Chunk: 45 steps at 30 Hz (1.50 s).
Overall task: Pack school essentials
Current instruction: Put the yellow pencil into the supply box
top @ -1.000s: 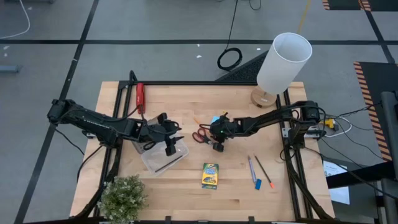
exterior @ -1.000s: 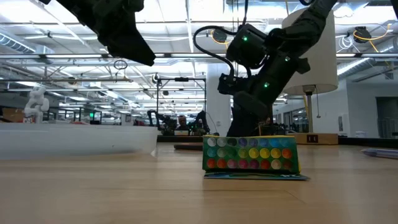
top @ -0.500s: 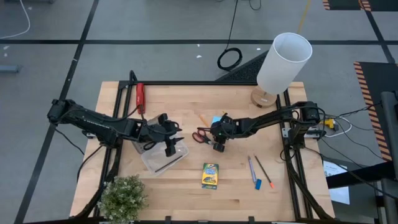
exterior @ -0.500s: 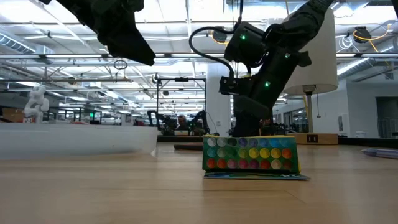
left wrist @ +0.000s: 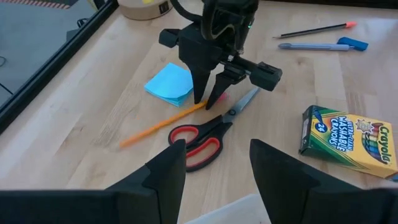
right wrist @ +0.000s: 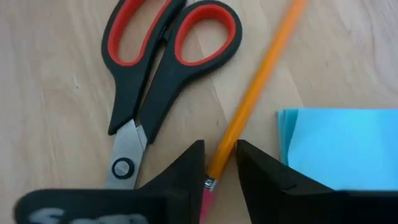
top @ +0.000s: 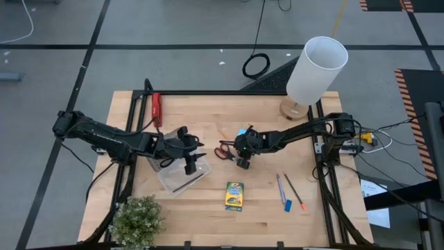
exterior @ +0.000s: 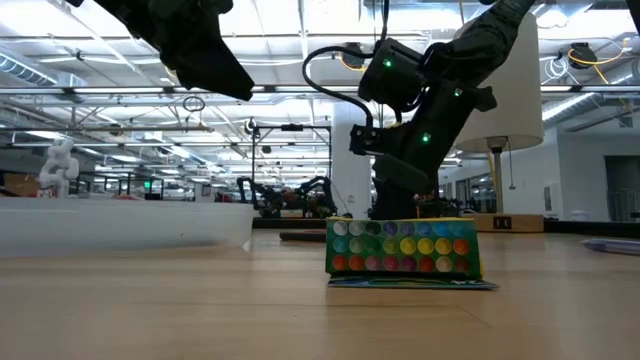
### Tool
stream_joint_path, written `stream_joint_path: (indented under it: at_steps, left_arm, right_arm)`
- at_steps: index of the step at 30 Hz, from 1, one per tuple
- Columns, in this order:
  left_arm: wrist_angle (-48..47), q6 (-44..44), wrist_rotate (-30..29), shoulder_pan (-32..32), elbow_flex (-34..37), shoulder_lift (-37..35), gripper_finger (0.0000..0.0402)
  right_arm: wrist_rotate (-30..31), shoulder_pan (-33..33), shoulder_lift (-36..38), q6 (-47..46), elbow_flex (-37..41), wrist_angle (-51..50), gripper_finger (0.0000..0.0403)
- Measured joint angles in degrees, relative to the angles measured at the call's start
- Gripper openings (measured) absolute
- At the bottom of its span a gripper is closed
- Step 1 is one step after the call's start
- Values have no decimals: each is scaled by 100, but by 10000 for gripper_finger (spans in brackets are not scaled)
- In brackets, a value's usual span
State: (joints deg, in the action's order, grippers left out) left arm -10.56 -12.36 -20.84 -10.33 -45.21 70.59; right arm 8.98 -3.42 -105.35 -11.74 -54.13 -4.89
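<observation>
We see the right gripper [right wrist: 214,169] lowered to the counter [top: 263,201] near its middle, its jaws closed around the eraser end of the orange pencil [right wrist: 258,89], which lies flat on the wood. The pencil sits between the red-handled scissors [right wrist: 158,74] and the light-blue square notepad [right wrist: 339,146], just beside both; in the left wrist view the same gripper stands upright over the pencil's end, with the scissors' blades reaching close to its fingers [left wrist: 200,81]. Our left gripper [left wrist: 214,165] hangs above the clear plastic case [top: 182,175] at the left part of the counter, its jaws parted and holding nothing. The yellow-green crayon box [top: 235,196] lies flat nearer the front edge, well apart from both grippers; in the low view it stands in the foreground with its coloured dots facing us. Farther right, the blue pen [top: 279,186], the dark pencil [top: 293,189] and the tiny blue eraser [top: 288,205] lie close together. A red bar-shaped tool [top: 157,107] rests along the back left, a white lamp [top: 316,71] stands at the back right corner, and a small green plant [top: 137,221] sits at the front left corner.
</observation>
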Motion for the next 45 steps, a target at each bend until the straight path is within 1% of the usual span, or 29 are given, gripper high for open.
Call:
stream_joint_path:
  at_steps: [6,8,12,18,22,28,35,39,42,45]
  left_arm:
    - [9,-21,0,0,0,0,182]
    - [15,-37,0,0,0,0,182]
    - [17,-20,0,0,0,0,182]
    - [27,-17,0,0,0,0,182]
    - [62,-15,0,0,0,0,182]
    - [89,-44,-2,-24,0,2,182]
    - [311,87,-2,-339,0,2,182]
    - [543,258,-6,-545,-3,42,182]
    - [642,437,-6,-688,-2,68,182]
    - [1042,557,-37,-751,-9,216,182]
  right_arm:
    - [8,-52,-19,47,0,33,27]
    - [-7,-75,-19,89,2,35,16]
    - [-23,-98,-11,85,9,111,12]
    - [40,-107,288,156,37,101,14]
    - [70,-111,671,233,25,85,14]
    - [33,-96,1236,344,26,-242,14]
    - [51,49,2107,355,25,-779,15]
    - [172,295,2614,355,163,-606,15]
    - [165,518,3006,351,360,-258,15]
    - [157,787,3302,510,593,277,15]
